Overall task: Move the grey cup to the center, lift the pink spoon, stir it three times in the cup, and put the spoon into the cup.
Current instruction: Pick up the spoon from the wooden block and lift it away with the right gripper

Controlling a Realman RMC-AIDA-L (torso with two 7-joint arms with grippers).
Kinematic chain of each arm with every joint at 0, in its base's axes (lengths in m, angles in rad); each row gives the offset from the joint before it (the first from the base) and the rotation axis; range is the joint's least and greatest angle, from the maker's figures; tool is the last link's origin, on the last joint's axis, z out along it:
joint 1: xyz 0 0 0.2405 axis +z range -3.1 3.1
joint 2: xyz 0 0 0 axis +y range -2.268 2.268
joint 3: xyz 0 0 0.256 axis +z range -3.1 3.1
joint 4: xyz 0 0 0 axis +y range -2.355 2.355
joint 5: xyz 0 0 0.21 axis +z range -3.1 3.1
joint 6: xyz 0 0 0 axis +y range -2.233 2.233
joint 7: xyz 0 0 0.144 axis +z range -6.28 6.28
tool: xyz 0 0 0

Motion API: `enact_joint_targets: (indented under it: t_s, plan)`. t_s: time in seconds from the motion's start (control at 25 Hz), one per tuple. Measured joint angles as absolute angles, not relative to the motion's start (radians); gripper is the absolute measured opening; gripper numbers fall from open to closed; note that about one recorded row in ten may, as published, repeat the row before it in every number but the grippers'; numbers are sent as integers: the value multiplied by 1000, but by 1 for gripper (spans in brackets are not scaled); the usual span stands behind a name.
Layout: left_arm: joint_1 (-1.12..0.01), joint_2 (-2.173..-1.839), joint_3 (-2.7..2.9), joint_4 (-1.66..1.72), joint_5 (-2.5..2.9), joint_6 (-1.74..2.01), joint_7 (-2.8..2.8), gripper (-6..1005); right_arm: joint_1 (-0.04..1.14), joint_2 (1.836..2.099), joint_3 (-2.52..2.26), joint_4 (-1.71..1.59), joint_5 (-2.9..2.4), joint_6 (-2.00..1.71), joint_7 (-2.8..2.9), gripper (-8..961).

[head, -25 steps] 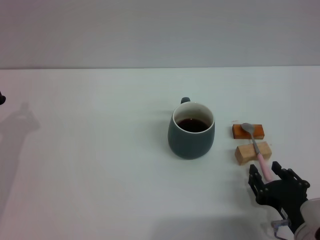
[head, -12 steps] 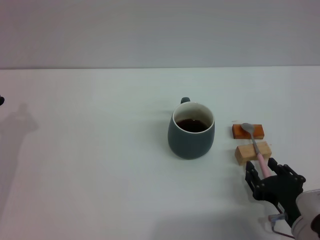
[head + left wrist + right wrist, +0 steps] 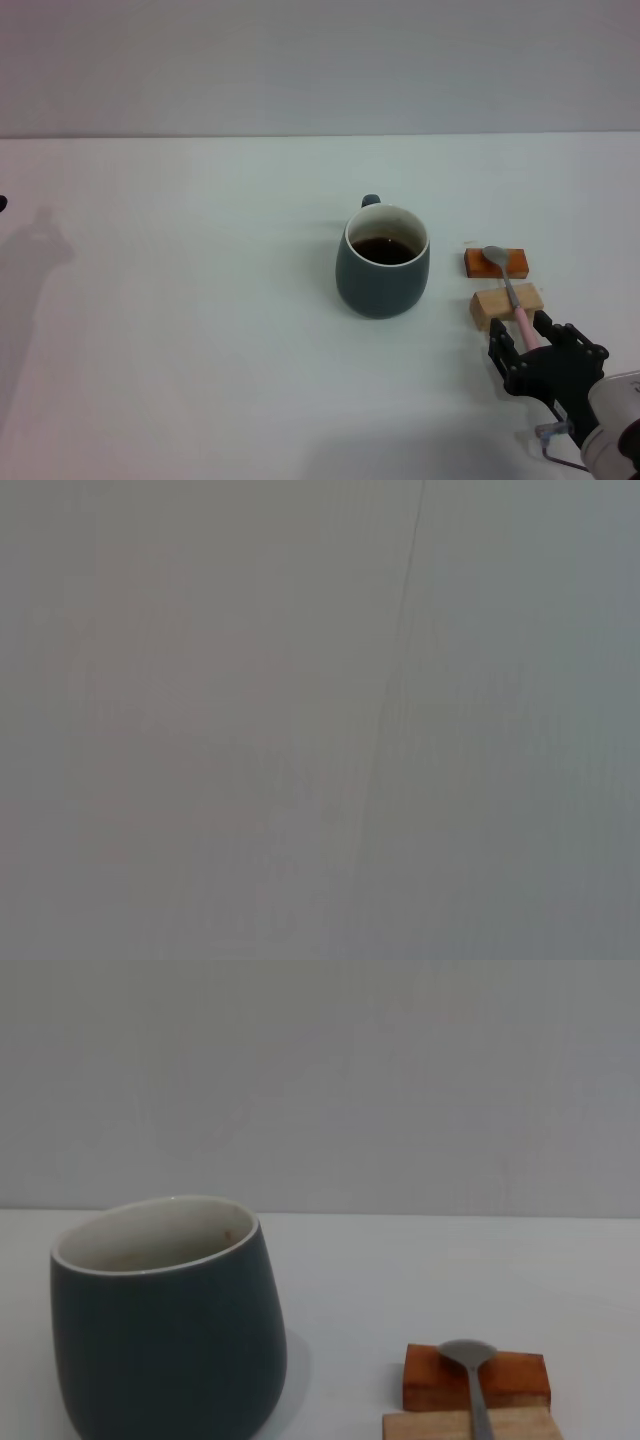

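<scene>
Slender spoon, pale pink handle, grey metal bowl (image 3: pixel 508 288): light, stiff, slick; bridged across orange block (image 3: pixel 496 263) and light wooden block (image 3: pixel 507 304), right of rounded blue-grey ceramic mug (image 3: pixel 383 261) mid-surface. Best grip: overhanging handle end. Right tool (image 3: pixel 541 345) spread wide astride it, not closed. Plain white surface (image 3: pixel 180 300); pale wall behind.

blue-grey cup (image 3: pixel 383 272) — pink-handled spoon (image 3: pixel 510 296)

One grey cup (image 3: pixel 383 263), one pink spoon (image 3: pixel 508 291), one orange block (image 3: pixel 496 263), one wooden block (image 3: pixel 506 305), one robot hand (image 3: pixel 541 351)
</scene>
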State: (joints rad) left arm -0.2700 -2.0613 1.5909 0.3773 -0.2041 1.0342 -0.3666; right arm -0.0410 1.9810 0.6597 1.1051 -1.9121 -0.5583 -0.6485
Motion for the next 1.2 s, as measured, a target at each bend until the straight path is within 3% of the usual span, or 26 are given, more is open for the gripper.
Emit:
enact_joint_targets:
  t_s: [0.56, 0.92, 1.2]
  plan:
    - [-272, -2060, 1589, 376, -204, 1034, -367, -2, -43, 1985, 670, 1106, -1918, -558, -649, 512]
    - [-268, -2060, 1589, 376, -205, 1036, -367, -2, -48, 1986, 670, 1107, -1919, -558, -650, 381]
    - [-267, -2060, 1589, 376, -206, 1038, -367, -2, -47, 1986, 674, 1106, -1915, -558, -650, 374]
